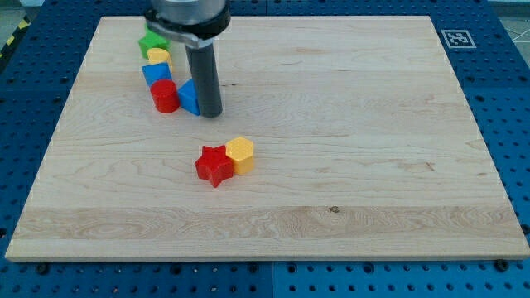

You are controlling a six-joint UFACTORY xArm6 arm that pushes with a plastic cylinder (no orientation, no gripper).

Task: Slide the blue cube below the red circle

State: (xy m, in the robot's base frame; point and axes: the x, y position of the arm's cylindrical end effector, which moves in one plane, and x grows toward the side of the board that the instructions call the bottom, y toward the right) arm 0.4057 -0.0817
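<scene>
The blue cube [190, 97] sits near the view's upper left, touching the right side of the red circle [165, 96]. My tip [210, 113] rests on the board right against the blue cube's right side, partly hiding it. The rod rises from there to the arm's head at the view's top.
Above the red circle lies a row of blocks: another blue block [155, 74], a yellow block [157, 56] and a green block [151, 41]. A red star [214, 165] touches a yellow hexagon [240, 154] near the board's middle. The wooden board [348, 124] lies on a blue perforated table.
</scene>
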